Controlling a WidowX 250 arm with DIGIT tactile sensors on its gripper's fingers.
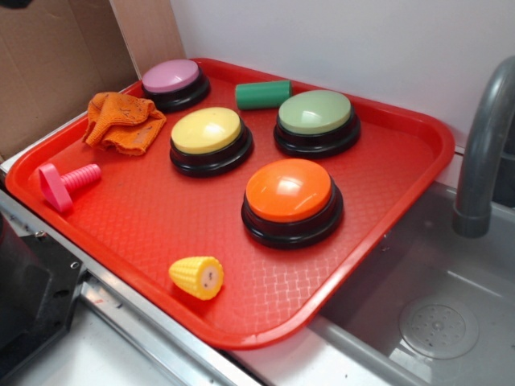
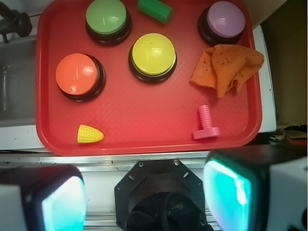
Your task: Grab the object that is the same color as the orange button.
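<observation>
A crumpled orange cloth lies at the tray's far left corner, next to the pink-topped button; in the wrist view this cloth is at the upper right. The orange button, with its glossy dome on a black base, stands toward the tray's front right and shows at the left as the same button from above. My gripper hangs high above the tray's near edge, open, with wide empty space between its two teal-lit fingers. It is not seen in the exterior view.
The red tray also holds a yellow button, a green button, a pink button, a green cylinder, a pink bolt and a toy corn. A sink with a grey faucet lies to the right.
</observation>
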